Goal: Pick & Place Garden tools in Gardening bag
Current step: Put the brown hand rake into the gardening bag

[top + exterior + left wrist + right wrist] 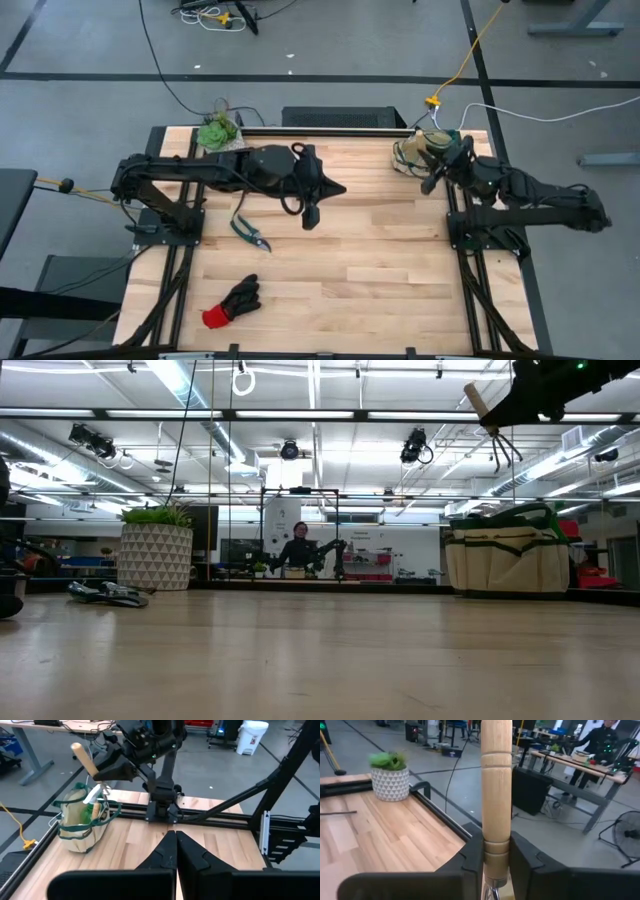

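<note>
Above the gardening bag, the right gripper pinches a light, stiff wooden-handled rake low on its handle.

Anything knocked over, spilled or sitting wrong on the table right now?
Nothing stands out. The beige canvas bag with green trim stands upright, as does the white patterned plant pot; the green-handled shears and red-cuffed black glove lie flat, awaiting pickup.

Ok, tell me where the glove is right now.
The glove lies on the table's front left part in the high view, apart from both arms; its nearest neighbour is the pruning shears, farther back.
</note>
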